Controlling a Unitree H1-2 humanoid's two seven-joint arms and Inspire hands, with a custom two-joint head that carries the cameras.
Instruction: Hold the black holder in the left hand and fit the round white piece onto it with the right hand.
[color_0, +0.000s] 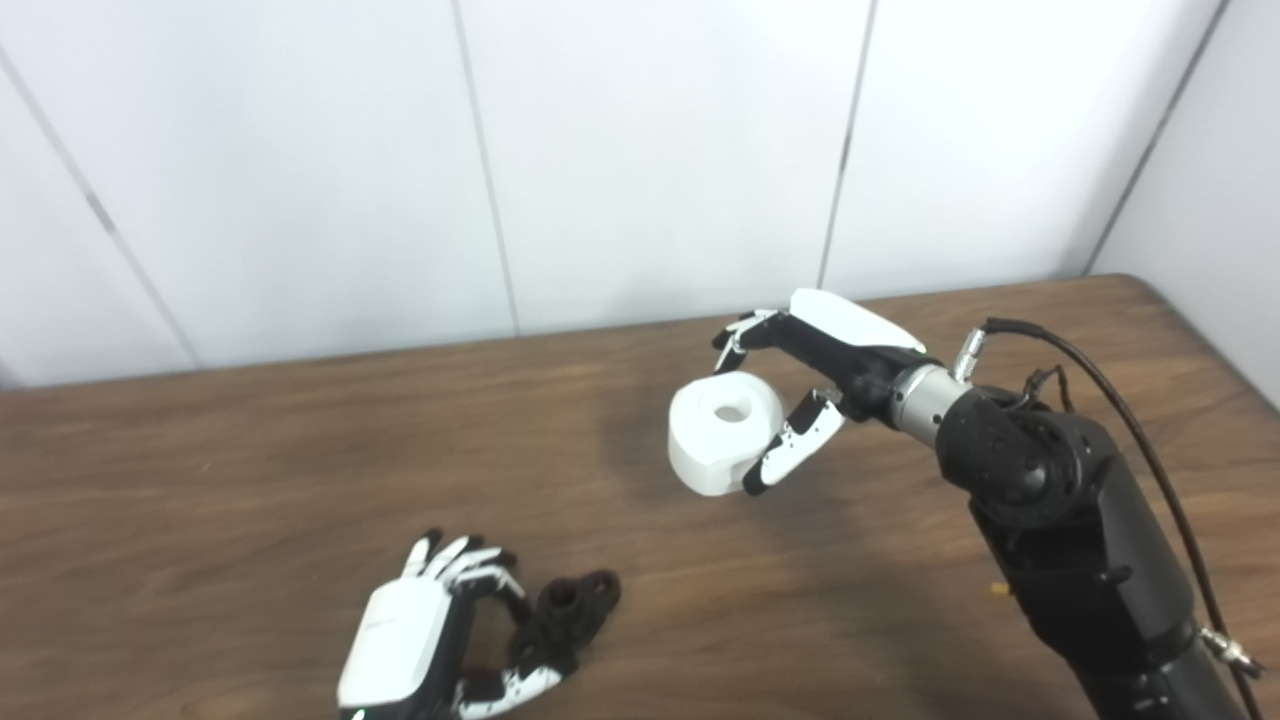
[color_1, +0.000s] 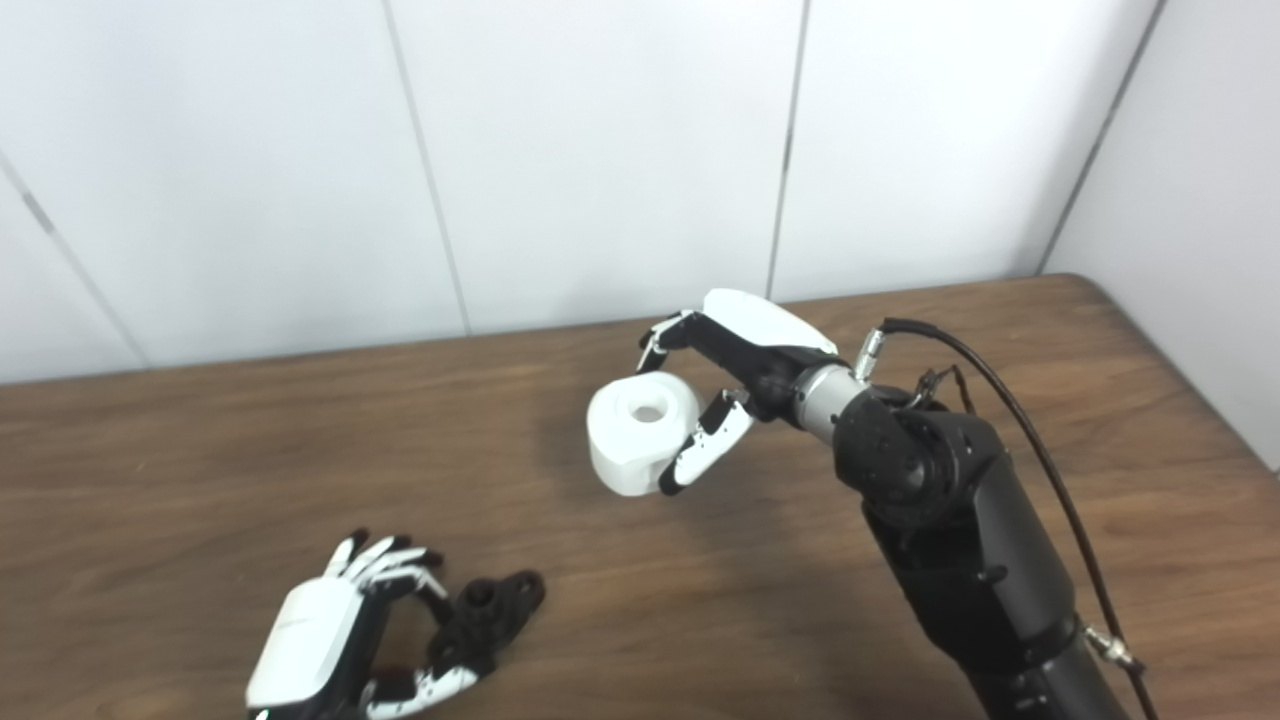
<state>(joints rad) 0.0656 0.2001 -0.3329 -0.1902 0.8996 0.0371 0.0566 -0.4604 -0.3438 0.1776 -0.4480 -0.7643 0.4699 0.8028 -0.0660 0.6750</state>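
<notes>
At the lower left I have my left hand (color_0: 415, 640) low over the bench (color_0: 250, 480), its white back turned up toward the cameras. Its fingers (color_0: 470, 565) curl round the black holder (color_0: 565, 620), with the thumb coming up from underneath, so that hand is grasping the holder. The holder juts out to the right of the fingers, and I can see a round socket in its top face. I cannot tell whether its underside touches the wood or sits just off it.

Moving right, the round white piece (color_0: 722, 433) is up off the bench, well apart from the holder and farther back toward the wall panels (color_0: 650, 150). Its central hole faces up. My right hand (color_0: 810, 385) has it pinched: the upper fingers (color_0: 738, 338) hook over the far rim, and the thumb presses the near right side, so the piece hangs to the left of the palm. A shadow falls on the wood beneath it.

Farther right, the black forearm (color_0: 1080, 560) runs down to the bottom edge, a black cable (color_0: 1130, 420) looping beside it.
</notes>
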